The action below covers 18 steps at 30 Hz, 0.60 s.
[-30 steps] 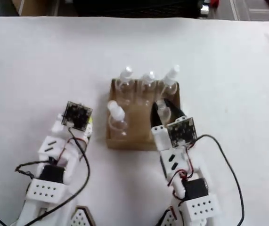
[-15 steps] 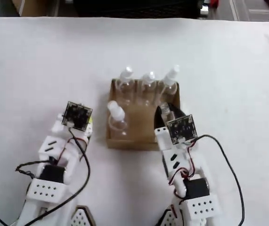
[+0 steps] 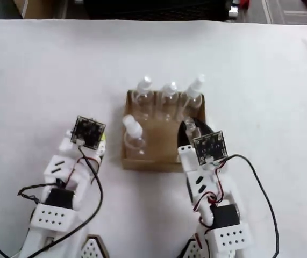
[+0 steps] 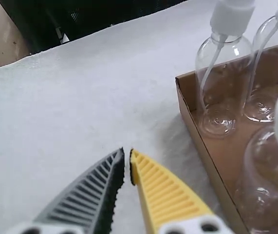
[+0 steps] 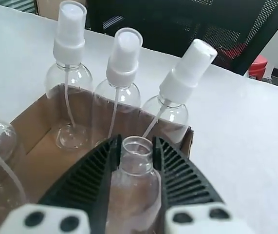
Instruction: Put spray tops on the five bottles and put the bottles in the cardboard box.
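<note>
Your right gripper [image 5: 135, 144] clamps the uncapped bottle [image 5: 133, 187] by its neck inside the cardboard box [image 5: 34, 113], just before three capped bottles [image 5: 123, 92]. Hold it upright and clear of them, since it lacks a spray top. Your left gripper [image 4: 127, 161], fingers nearly together and empty, hangs beside the box.

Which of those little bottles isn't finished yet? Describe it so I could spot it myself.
Find the cardboard box in the middle of the white table. At its corner nearest the right arm, the black fingers of the right gripper hug a clear bottle by the neck. Unlike the four bottles around it, which wear white spray tops, its neck is open.
</note>
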Each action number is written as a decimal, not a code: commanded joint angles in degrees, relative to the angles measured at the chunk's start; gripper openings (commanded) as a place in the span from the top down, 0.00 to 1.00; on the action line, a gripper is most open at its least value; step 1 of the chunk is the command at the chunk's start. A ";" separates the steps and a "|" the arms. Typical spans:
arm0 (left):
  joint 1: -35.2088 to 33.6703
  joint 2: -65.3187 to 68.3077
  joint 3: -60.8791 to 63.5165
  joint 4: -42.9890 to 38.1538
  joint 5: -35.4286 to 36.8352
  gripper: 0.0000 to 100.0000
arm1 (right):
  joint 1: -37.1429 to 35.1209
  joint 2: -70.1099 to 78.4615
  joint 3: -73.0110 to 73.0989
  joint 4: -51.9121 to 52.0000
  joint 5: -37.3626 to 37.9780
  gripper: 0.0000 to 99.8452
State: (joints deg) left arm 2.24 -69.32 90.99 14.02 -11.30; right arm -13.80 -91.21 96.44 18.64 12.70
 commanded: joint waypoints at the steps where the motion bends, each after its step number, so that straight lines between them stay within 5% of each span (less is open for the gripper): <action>1: 0.31 -0.75 -2.81 0.00 -0.70 0.97 | 0.40 0.75 0.70 0.40 -0.62 0.98; 18: 0.40 -0.75 -2.81 0.00 -0.70 0.97 | -0.04 0.66 0.44 0.48 -0.88 0.83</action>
State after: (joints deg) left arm 2.24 -69.32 90.99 14.02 -11.30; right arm -14.07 -90.24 96.44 18.64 12.44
